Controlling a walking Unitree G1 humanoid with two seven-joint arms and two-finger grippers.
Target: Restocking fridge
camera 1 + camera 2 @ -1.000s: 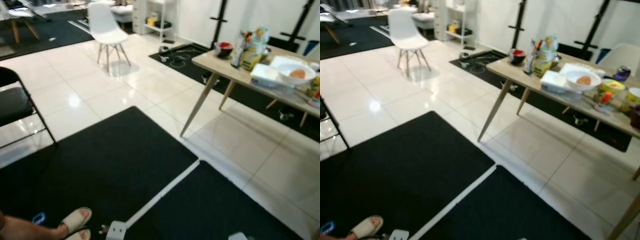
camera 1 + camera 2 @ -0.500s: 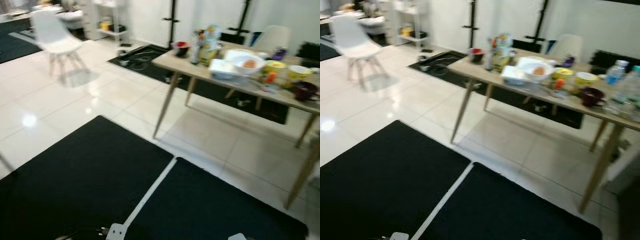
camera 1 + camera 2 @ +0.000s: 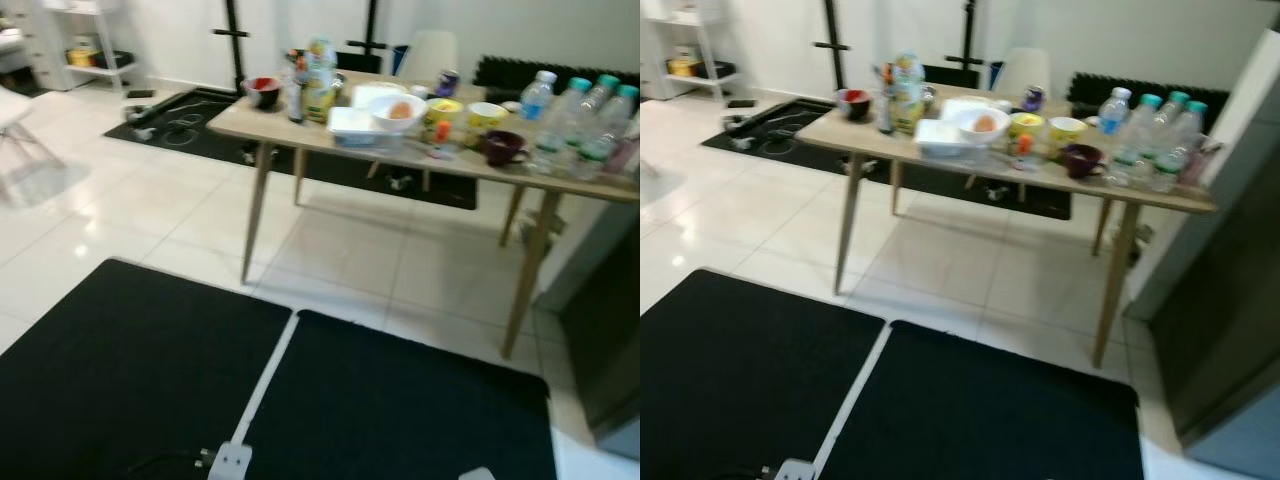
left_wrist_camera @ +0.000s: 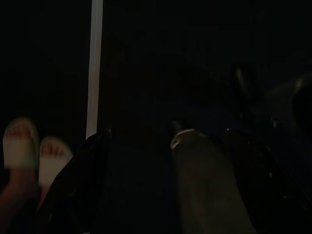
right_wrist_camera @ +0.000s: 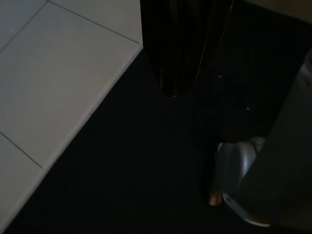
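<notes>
A wooden table stands ahead across the tiled floor. On it are several capped water bottles, a white bowl with something orange in it, a white tray, yellow cups, a dark bowl, a red bowl and a tall colourful pack. A dark, tall fridge-like cabinet rises at the right edge, next to the table's end. My right gripper hangs shut and empty over the black mat. The left gripper hangs idle in darkness.
Two black mats with a white strip between them lie at my feet, and a white part of my own body shows over them. A white chair stands behind the table. A person's sandalled feet are near my left arm.
The camera has swung to the right. The table now sits in the middle of the view, the white chair, folding chair and feet have slid out left, and the dark cabinet has come in at right.
</notes>
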